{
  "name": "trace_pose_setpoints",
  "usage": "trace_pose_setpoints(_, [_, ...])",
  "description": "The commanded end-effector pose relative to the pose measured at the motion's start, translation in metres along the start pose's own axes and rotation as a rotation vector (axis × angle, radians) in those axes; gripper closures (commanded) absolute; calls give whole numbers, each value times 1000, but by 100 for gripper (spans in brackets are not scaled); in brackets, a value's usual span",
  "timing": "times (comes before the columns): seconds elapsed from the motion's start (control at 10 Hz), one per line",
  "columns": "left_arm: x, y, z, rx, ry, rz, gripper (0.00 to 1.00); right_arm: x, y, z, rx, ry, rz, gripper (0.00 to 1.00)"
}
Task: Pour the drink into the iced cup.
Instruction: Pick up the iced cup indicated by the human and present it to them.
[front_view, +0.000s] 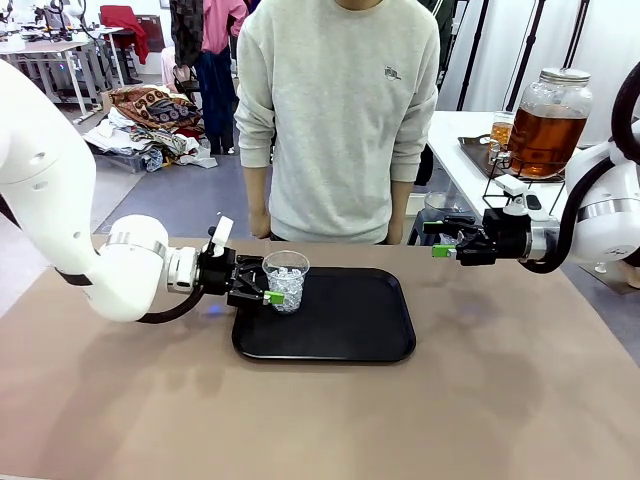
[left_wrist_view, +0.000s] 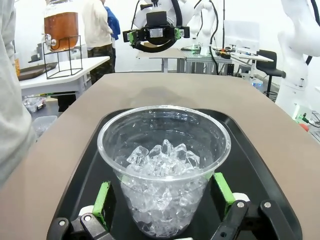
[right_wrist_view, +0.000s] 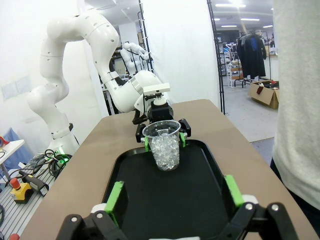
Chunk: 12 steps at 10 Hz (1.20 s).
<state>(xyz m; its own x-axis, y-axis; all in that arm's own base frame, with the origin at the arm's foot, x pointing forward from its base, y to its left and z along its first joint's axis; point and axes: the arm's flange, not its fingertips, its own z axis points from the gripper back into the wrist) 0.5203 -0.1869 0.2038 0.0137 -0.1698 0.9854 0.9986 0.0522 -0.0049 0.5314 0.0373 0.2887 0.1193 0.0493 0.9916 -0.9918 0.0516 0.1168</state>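
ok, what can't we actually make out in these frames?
- Whether the left gripper pads touch the cup: left wrist view, the clear wall and ice mask the contact; front view, too small.
- Top of the jar: left wrist view, cut off by the top edge.
- Feet of the stand: front view, behind the right gripper.
- The sweater print: front view, too small.

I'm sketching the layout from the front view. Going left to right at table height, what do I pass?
Left gripper → iced cup → right gripper → glass jar holding the drink.
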Motion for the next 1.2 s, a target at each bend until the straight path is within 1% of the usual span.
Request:
trace_pose_setpoints(0.0, [2, 4, -9, 24, -7, 8, 0, 3, -1, -2, 2, 3, -1, 0])
trace_pose_setpoints(0.6, [3, 4, -19, 37, -27, 18, 0, 3, -1, -2, 2, 3, -1, 0])
trace_pose_setpoints(0.9, [3, 4, -20, 17, -19, 11, 0, 3, -1, -2, 2, 3, -1, 0])
trace_pose_setpoints(1.0, [3, 4, -20, 24, -17, 28, 20, 3, -1, -2, 2, 3, -1, 0])
trace_pose_setpoints(1.1, [3, 4, -20, 38, -30, 11, 39, 3, -1, -2, 2, 3, -1, 0])
